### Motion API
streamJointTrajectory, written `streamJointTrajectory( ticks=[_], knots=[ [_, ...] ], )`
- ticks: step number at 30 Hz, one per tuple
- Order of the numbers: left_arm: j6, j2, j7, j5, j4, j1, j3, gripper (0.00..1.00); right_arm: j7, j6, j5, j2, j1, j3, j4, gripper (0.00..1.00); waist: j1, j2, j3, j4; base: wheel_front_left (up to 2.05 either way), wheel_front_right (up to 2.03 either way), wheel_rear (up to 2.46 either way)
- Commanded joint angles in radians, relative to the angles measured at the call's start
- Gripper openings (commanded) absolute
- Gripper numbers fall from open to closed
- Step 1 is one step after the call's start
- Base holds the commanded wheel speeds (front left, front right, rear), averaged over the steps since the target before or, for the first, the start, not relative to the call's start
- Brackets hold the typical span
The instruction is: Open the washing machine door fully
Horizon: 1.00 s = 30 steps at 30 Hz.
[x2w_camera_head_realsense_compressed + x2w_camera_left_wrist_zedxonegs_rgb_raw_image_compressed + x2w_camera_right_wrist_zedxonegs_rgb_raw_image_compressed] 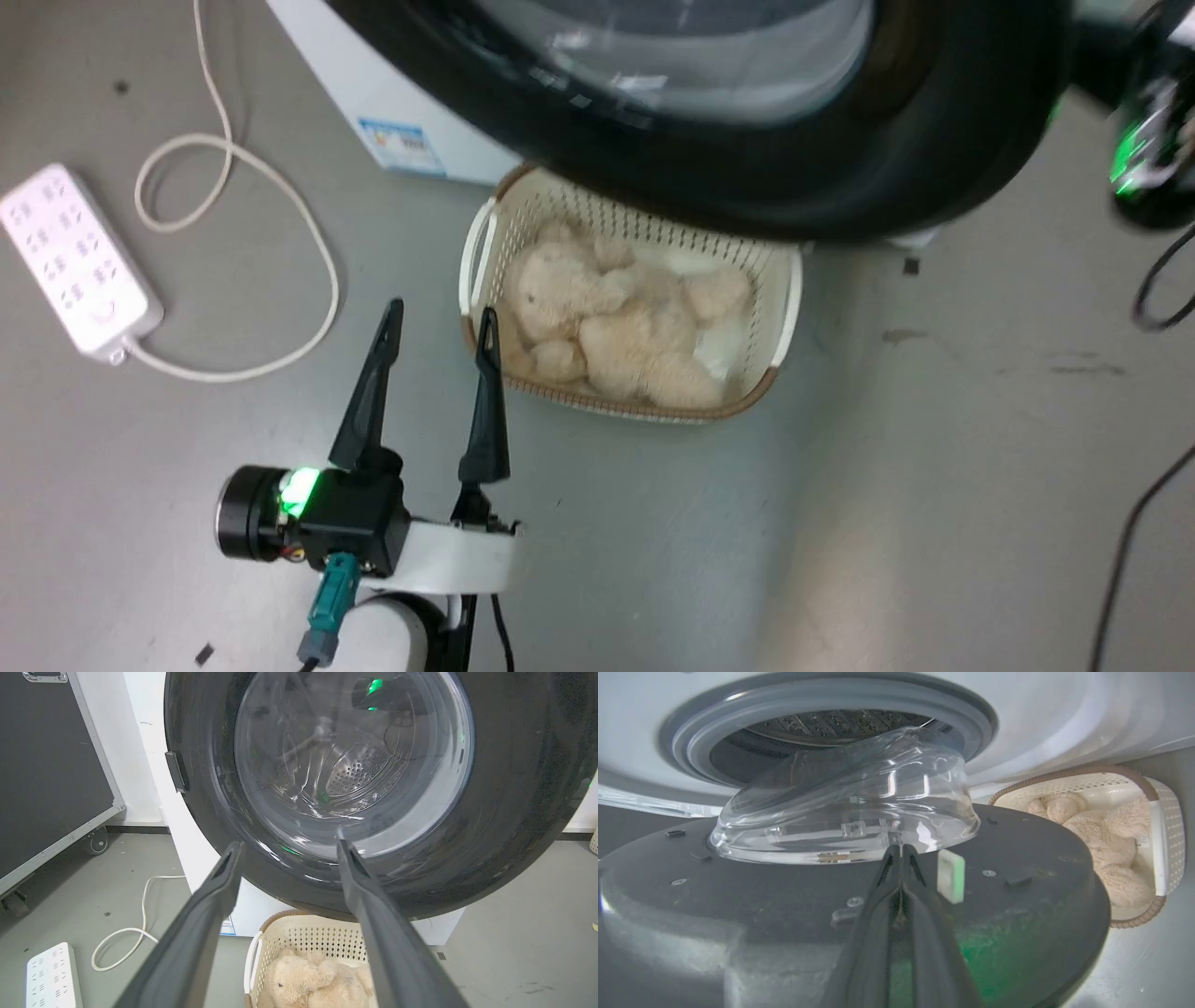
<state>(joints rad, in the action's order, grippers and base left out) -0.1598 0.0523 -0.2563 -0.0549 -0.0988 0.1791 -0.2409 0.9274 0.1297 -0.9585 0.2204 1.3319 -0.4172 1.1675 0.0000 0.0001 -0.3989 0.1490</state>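
The washing machine door [840, 177], a glossy black disc, stands swung partly away from the white washing machine [373, 84]. In the right wrist view I look at the door's inner face [738, 896]. Its clear glass bowl [850, 798] bulges toward the steel drum [831, 721] and grey rubber seal [691, 742]. My right gripper [900, 847] is shut, empty, with its tips at the foot of the glass bowl. Well above the floor, my left gripper [440, 310] is open and empty. It faces the door's outer side [514, 788] from a short way off.
A cream perforated basket [476, 252] holding a beige plush toy [607, 317] sits on the floor under the door. A white power strip [75, 257] and its cable [308, 233] lie at the left. A black wheeled case [46, 765] stands beside the machine. Dark cables [1158, 289] hang at the right.
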Motion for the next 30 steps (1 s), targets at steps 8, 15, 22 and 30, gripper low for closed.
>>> streamJointTrajectory(
  ticks=[8, 15, 22, 30],
  knots=[
    [0.018, 0.001, -0.006, -0.014, 0.028, -0.058, 0.009, 1.0, 0.093, 0.001, -0.011, -0.108, -0.179, 0.027, -0.085, 0.0, 0.0, -0.0001, 0.116, -0.032, 0.0, 0.0, 0.0],
    [0.044, 0.001, -0.006, -0.02, 0.055, -0.11, 0.02, 1.0, 0.201, 0.001, -0.039, -0.168, -0.359, 0.098, -0.204, 0.0, 0.0, -0.0001, 0.187, -0.043, 0.0, 0.0, 0.0],
    [0.071, 0.0, -0.006, -0.037, 0.08, -0.156, 0.014, 1.0, 0.24, 0.001, -0.385, -0.17, -0.513, 0.396, -0.286, 0.0, 0.0, -0.0001, 0.238, -0.029, 0.0, 0.0, 0.0],
    [0.083, -0.001, -0.006, -0.043, 0.087, -0.177, 0.011, 1.0, 0.128, 0.001, -0.601, -0.17, -0.634, 0.68, -0.389, 0.0, 0.0, -0.0001, 0.255, -0.015, 0.0, 0.0, 0.0]
  ],
)
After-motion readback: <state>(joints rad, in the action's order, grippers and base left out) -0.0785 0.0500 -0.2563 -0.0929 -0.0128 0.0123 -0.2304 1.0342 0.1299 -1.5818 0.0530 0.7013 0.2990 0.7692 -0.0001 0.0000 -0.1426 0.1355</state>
